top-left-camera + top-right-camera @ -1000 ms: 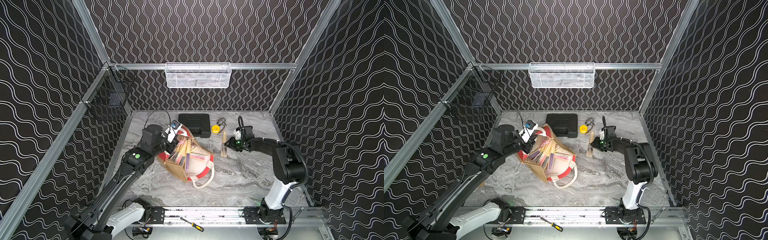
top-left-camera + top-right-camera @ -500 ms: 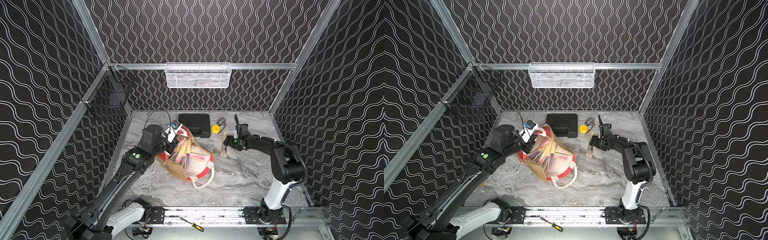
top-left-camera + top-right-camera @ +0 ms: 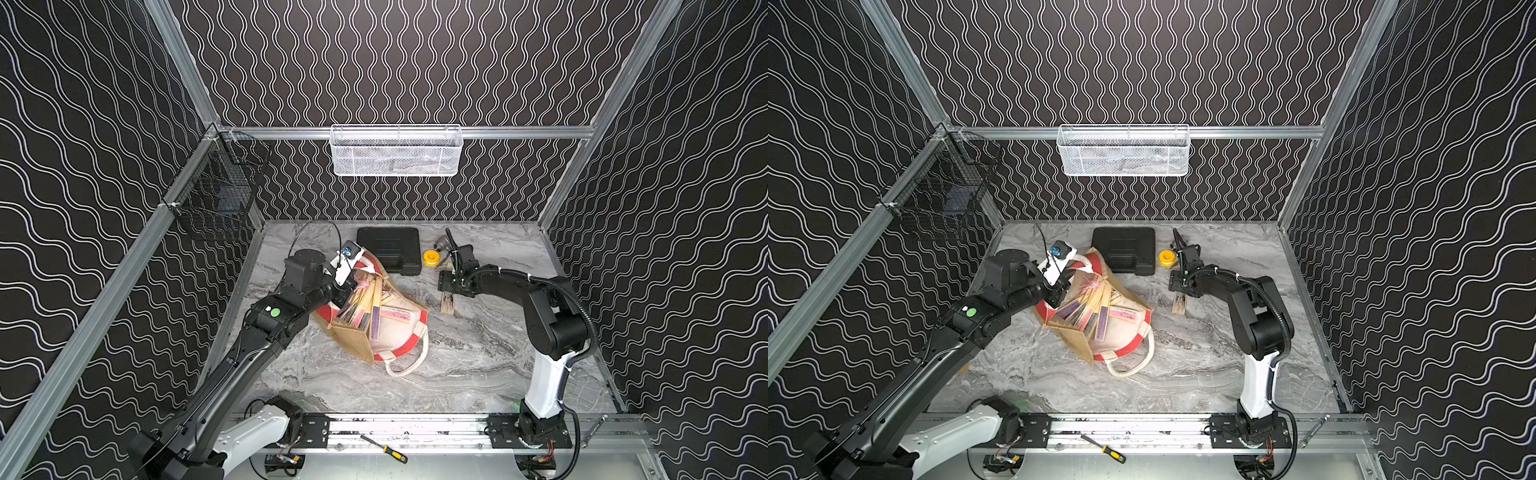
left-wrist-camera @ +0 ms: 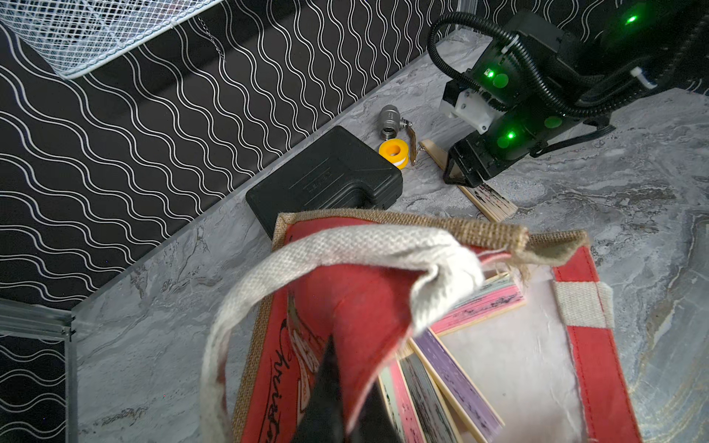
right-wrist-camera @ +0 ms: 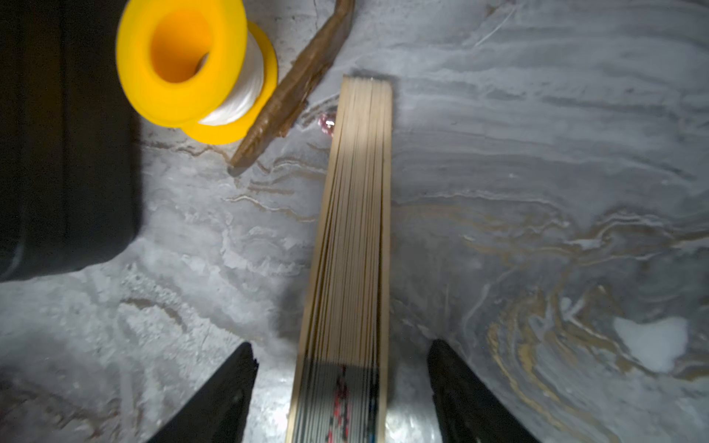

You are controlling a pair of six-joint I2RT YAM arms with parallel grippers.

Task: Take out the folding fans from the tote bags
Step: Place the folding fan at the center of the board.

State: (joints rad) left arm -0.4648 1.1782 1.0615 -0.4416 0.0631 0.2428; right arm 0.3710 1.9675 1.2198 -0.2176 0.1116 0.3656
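Folding fans (image 3: pixel 365 303) are lying bundled inside the tote bag (image 3: pixel 353 340), which is resting on its side on the counter (image 3: pixel 478 374) in both top views. 1 loose fan (image 3: pixel 1178 303) is lying apart on the counter beneath the right gripper (image 3: pixel 1177 287).

In the left wrist view, the left gripper (image 4: pixel 345 399) is pinching the bag's red side panel, with pink and purple folding fans showing just beside it.

In the right wrist view, the right gripper (image 5: pixel 341 347) is standing spread. Its 2 jaws are straddling the loose fan (image 5: pixel 356 230) without touching it, near a yellow spool (image 5: pixel 192 69) and a black case (image 5: pixel 57 134).
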